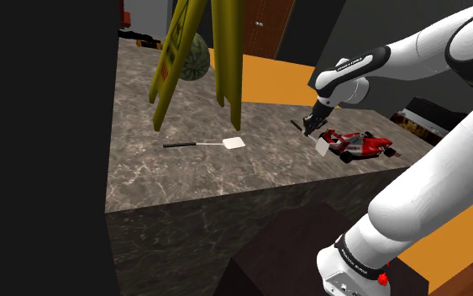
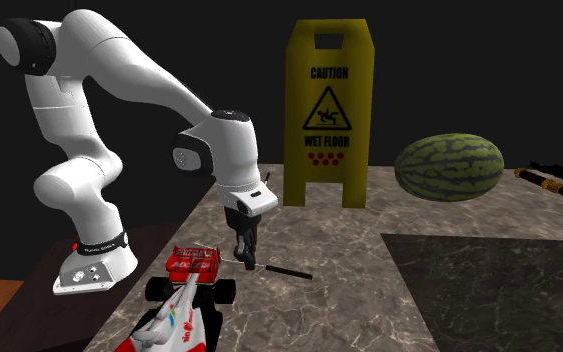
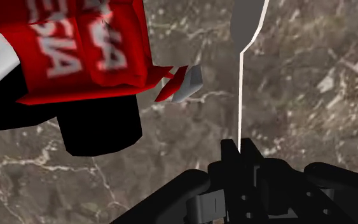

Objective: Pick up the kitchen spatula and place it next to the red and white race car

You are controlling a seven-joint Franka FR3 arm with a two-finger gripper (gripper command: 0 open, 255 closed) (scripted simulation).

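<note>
My pincer [image 2: 246, 256] points down at the marbled desk [image 2: 349, 265], its fingers pinched on the spatula [image 2: 287, 272], whose dark handle sticks out low over the surface toward the view's right. The red and white race car [image 2: 184, 295] sits just beside my pincer, on the view's left. Farther back stand a yellow wet-floor sign [image 2: 327, 120] and a watermelon [image 2: 449, 167].

Grey marbled table [image 1: 260, 172], yellow caution sign [image 2: 329, 110], watermelon [image 2: 449, 168], red and white race car [image 1: 360, 145], loose spatula [image 1: 205, 145] lying flat

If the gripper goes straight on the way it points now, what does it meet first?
Probably the counter, just beside the race car; the spatula it holds may touch first.
</note>
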